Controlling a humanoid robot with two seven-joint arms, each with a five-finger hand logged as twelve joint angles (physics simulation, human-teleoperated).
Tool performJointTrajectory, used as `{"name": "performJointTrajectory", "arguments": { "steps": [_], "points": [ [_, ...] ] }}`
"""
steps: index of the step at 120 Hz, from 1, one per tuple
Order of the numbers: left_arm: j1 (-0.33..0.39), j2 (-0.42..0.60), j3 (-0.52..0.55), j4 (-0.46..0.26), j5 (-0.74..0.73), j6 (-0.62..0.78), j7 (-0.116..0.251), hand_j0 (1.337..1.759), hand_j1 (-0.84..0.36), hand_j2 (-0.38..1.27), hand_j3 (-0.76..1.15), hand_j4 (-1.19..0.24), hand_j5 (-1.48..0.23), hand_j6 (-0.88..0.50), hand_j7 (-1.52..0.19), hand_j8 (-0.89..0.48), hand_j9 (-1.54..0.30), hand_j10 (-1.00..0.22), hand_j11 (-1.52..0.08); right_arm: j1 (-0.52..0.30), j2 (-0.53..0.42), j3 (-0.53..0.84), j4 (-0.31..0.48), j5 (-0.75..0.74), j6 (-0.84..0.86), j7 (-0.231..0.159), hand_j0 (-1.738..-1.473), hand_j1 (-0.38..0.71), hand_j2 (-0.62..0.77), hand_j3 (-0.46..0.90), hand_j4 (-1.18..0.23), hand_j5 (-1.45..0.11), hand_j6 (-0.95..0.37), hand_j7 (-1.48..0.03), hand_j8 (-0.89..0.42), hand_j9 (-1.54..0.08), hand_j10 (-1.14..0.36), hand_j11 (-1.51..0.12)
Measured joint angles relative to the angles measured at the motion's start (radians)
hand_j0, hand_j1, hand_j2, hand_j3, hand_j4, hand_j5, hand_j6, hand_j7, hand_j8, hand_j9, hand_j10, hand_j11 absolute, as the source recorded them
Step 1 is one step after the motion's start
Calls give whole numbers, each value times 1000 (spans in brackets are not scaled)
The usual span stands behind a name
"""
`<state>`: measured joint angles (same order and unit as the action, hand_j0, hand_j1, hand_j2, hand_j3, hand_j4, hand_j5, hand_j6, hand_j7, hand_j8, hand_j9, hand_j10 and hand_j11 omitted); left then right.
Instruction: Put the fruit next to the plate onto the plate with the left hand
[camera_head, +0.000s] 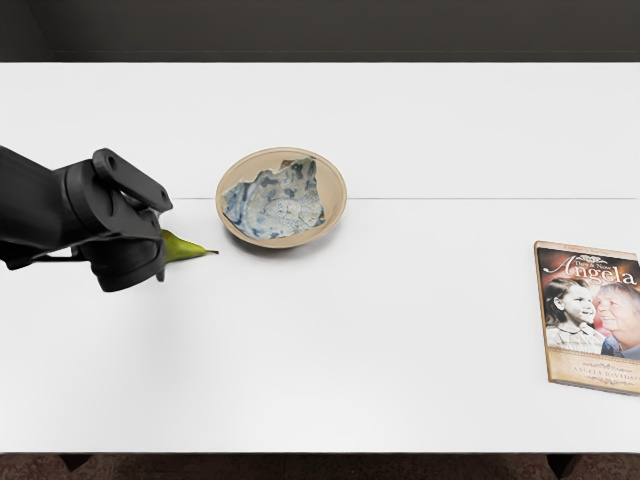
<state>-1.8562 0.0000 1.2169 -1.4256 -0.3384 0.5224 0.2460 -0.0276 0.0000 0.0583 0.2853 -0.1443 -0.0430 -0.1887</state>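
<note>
A tan plate (232, 178) with a blue and white patterned middle sits on the white table, left of centre. Just to its left lies a green pear-like fruit (184, 248), its stem pointing toward the plate. My left hand (125, 235) comes in from the left edge and covers the fruit's left part. The black wrist and palm hide the fingers, so whether they hold the fruit is not visible. The fruit appears to rest on the table, apart from the plate's rim.
A book (590, 315) with two faces on its cover lies near the right edge of the table (400, 330). A thin seam line runs across the tabletop behind the plate.
</note>
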Motion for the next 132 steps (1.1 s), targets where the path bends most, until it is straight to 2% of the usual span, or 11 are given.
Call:
{"name": "performJointTrajectory", "arguments": {
  "steps": [51, 132],
  "points": [
    [17, 0, -14, -17, 1, 80, 4, 1658, 76, 46, 0, -228, -296, -228, -296, -228, -296, -228, -296, 0, 0, 0, 0, 0, 0, 0, -1658, -349, 0, 0, 0, 0, 0, 0, 0, 0, 0, 0],
    [16, 0, -38, -30, 27, 88, 1, 1658, 74, 46, 0, -229, -298, -229, -298, -229, -298, -229, -298, 0, 0, 0, 0, 0, 0, 0, -1658, -349, 0, 0, 0, 0, 0, 0, 0, 0, 0, 0]
  ]
}}
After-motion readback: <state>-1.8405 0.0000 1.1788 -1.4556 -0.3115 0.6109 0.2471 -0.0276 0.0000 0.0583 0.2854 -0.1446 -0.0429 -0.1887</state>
